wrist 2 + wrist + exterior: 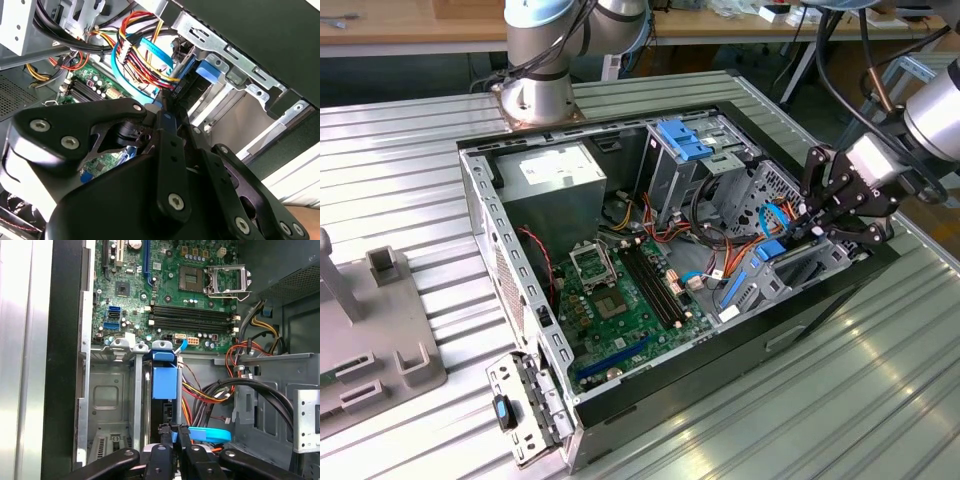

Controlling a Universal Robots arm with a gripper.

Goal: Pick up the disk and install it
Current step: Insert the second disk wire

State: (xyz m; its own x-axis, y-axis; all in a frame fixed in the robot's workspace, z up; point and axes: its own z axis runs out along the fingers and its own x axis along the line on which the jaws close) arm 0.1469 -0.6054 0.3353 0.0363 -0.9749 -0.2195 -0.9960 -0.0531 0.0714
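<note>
Disk (161, 390) sat edge-on in the metal drive cage (107, 395) at the case's front corner, mostly hidden: I saw only its blue rail face and a dark edge below it in the first wrist view. Label not visible.

In the exterior view the gripper (817, 222) hovered over that cage at the exterior view's right, and the disk (770, 250) showed as a small blue patch under the fingers. The fingertips looked drawn close together at the disk's end, but the contact itself was blocked by the linkages, so I couldn't tell whether it was gripping or just touching.

Counts: one open computer case (480, 200), one motherboard (620, 300), one grey power supply box (545, 175), one blue latch (682, 140) on the upper bay, one empty CPU socket (225, 277), four RAM slots (192, 317).
</note>
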